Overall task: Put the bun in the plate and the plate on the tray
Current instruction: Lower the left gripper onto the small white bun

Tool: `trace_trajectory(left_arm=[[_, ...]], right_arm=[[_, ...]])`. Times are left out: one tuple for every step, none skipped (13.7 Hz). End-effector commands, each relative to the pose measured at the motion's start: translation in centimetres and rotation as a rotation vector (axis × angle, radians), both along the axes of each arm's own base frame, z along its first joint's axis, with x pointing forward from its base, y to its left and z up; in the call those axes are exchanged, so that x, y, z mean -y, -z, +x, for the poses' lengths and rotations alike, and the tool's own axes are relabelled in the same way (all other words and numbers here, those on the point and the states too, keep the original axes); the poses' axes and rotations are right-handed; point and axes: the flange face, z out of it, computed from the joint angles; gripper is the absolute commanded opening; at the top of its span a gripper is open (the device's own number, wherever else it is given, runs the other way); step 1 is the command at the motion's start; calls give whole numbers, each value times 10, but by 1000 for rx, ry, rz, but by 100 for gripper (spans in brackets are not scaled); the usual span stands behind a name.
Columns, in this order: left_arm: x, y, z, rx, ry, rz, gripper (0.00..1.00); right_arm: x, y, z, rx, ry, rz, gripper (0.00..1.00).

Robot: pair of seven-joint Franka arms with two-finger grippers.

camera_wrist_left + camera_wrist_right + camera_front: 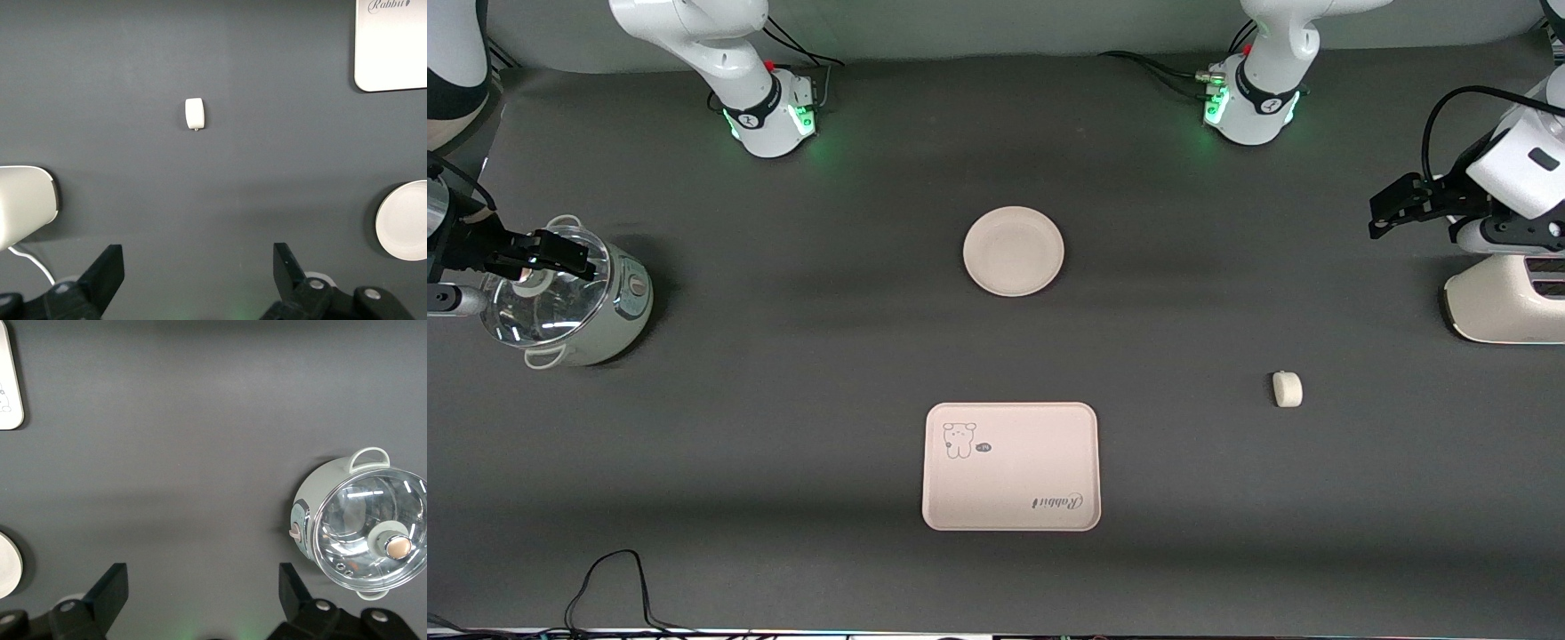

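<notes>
While dark matting covers it — table holds tray.

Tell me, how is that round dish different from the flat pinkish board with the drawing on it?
The plate is round and plain; the tray is rectangular with rounded corners and carries a small animal drawing and the word "Rabbit". The tray is larger than the plate. The plate lies farther from the front camera, the tray nearer. Both are pale, lie flat on the dark table and hold nothing.
</notes>
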Motion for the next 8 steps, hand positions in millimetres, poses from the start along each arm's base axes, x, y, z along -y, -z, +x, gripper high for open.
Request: trace_trajectory(left_arm=[[0, -12, -2, 12, 16, -4, 100], [0, -13, -2, 12, 17, -3, 100], [0, -14, -2, 20, 17, -2, 100], [0, -13, 1, 24, 15, -4, 100], [0, -11, 3, 22, 10, -5, 100], [-2, -4, 7, 15, 11, -4, 100], [-2, 1, 10, 20, 12, -4, 100], [0, 11, 17, 12, 17, -1, 100]], right_arm=[[-1, -1, -1, 8, -18, 22, 100], [-1, -1, -1, 8, -18, 22, 100], [-1, -1, -1, 7, -16, 22, 100], [-1, -1, -1, 8, -16, 22, 100], [-2, -1, -1, 7, -18, 22, 100], [-1, -1, -1, 7, -18, 22, 100], [-1, -1, -1, 8, -18, 22, 100], [-1, -1, -1, 8, -16, 22, 100]])
